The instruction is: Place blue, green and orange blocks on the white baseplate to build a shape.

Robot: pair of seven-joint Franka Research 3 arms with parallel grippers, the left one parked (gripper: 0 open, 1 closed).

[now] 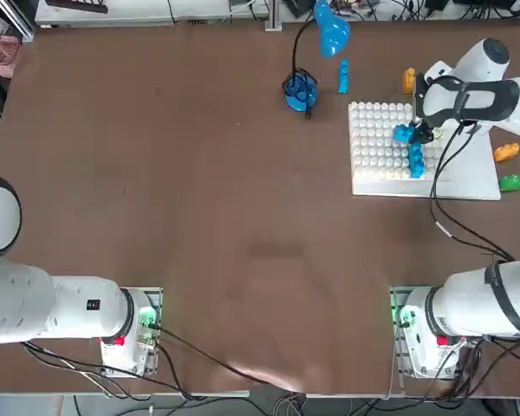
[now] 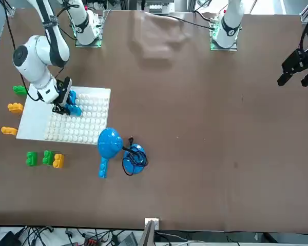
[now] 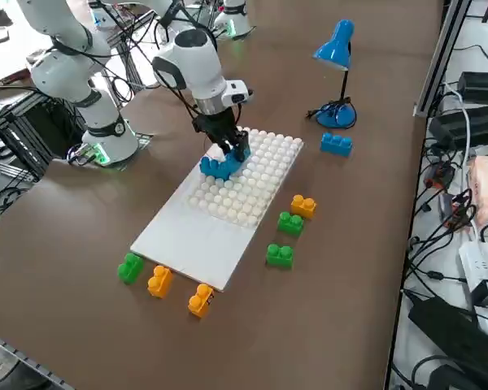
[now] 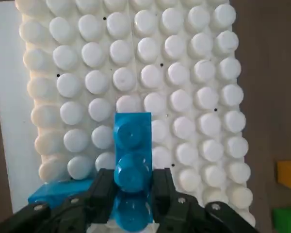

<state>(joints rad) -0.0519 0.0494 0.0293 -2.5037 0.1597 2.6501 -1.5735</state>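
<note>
I am working over the brown bench (image 1: 199, 217), where the flat white rectangular baseplate with its grid of raised round studs (image 1: 377, 173) lies near my right edge, its smooth margin toward that edge. My right pincer (image 4: 133, 194) hangs over the studded part, clenched on a small glossy blue brick at least three studs long; the wrist view shows the fingers (image 4: 99, 187) pressed on both sides of it, the brick's free end reaching out over the studs. Just beside it, a second blue brick (image 4: 58, 190) sits on the board near the line where studs meet margin. Whether the held brick is already seated I cannot tell. My worry is misalignment: if it comes down between stud rows or slightly turned, it will ride on the stud tops and pop off on release. It could also catch the seated blue brick and knock it askew, and hard pressing near one side may shift the board. The spare green (image 3: 290, 223) and orange (image 3: 302, 205) bricks lie well clear.
</note>
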